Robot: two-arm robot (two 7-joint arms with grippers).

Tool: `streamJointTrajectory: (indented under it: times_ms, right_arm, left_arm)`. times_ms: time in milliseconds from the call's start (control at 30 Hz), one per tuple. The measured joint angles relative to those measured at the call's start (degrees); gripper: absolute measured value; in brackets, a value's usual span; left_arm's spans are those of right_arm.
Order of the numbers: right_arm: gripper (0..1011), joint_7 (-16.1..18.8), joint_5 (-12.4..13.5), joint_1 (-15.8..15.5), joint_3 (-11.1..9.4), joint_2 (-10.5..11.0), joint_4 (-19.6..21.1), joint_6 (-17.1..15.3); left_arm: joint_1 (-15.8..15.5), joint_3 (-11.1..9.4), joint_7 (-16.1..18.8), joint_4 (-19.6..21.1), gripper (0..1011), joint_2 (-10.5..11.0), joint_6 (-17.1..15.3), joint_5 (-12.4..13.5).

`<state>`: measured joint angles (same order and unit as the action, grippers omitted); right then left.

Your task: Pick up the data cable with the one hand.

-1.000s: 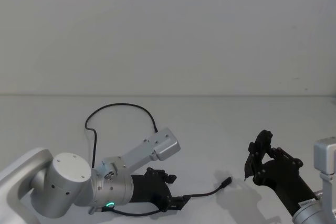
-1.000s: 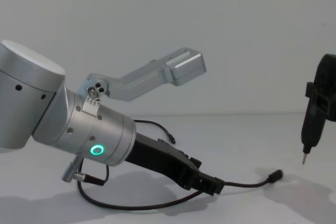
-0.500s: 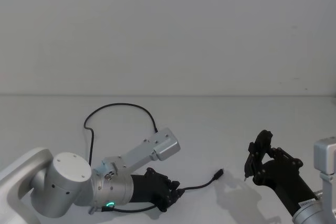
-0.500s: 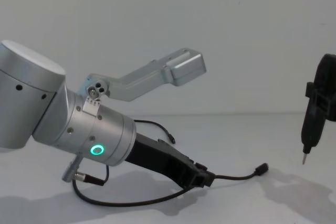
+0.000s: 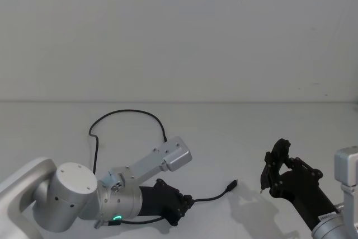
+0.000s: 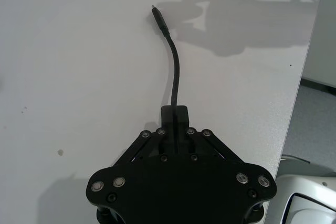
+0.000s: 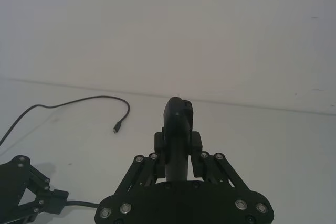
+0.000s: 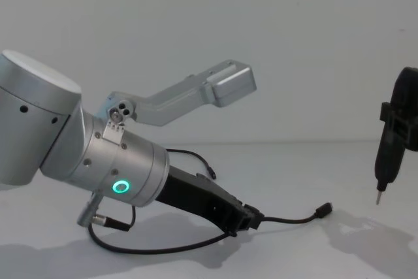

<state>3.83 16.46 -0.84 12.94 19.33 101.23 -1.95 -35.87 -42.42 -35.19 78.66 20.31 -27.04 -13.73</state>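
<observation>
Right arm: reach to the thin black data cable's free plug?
Probably not. Path over the white table is free, but the right end effector is shut on a slim black pen-like tool; left end effector grips the thin black data cable.

silver arm (image 8: 46, 122), green ring light (image 8: 120, 187), black left gripper (image 8: 251, 218)

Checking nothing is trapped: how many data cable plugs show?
2. One plug sticks out ahead of the left gripper, shut on the data cable; the other plug lies farther back behind that arm. The right gripper holds a pen-like tool aside.
</observation>
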Motion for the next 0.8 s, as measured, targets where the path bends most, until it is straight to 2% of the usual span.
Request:
streamJointTrajectory:
  times_ms: [200,400,467,600,700,733,800]
  right_arm:
    - [263,0.27,0.07,0.00,-0.26,-0.03,0.06,0.18]
    - [263,1.40,1.39,-0.29,-1.07,-0.27,0.40,1.23]
    - [263,1.93,2.22,-0.64,-1.48,-0.43,0.62,1.75]
    - [263,3.10,4.31,-1.52,-2.54,-0.96,1.23,2.78]
    - [263,3.86,5.93,-2.13,-3.27,-1.42,1.66,3.36]
    - [263,3.86,5.93,-2.13,-3.27,-1.42,1.66,3.36]
    - [263,4.45,7.29,-2.63,-3.84,-1.83,2.03,3.68]
  left_arm:
    - [0.47,0.24,0.01,0.76,44,0.38,1.46,0.21]
    - [1.51,0.81,-0.72,2.76,44,2.15,4.77,0.37]
    - [2.31,1.33,-1.63,4.28,43,3.85,6.93,0.22]
    - [3.22,2.03,-2.77,6.02,44,5.96,9.02,-0.29]
    - [4.36,2.97,-4.11,8.19,44,8.62,11.35,-1.14]
    - [4.36,2.97,-4.11,8.19,44,8.62,11.35,-1.14]
    - [4.91,3.46,-4.89,9.28,44,10.01,12.57,-1.71]
